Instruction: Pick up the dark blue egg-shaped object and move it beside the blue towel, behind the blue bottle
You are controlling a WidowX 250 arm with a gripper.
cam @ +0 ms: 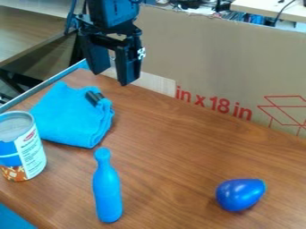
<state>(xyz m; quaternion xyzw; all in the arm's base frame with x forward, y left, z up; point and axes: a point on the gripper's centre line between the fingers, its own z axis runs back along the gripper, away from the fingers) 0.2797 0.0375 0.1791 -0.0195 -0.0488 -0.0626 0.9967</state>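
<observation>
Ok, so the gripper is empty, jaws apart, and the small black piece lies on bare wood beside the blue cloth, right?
Not quite: the camera view shows the small black piece on top of the blue cloth. The gripper is indeed empty, jaws apart.

— Where can the black arm [112,13] be seen?
— Above the desk's [173,156] far left corner, where it is held high and angled downward.
— And how is the gripper [113,77] carried?
— Hung from the arm's lower end, with its tips pointed down and raised clear of the desk.
— Are the fingers [129,62] pressed together?
— They are set apart, nearly parallel, and a wide gap is left between them.
</observation>
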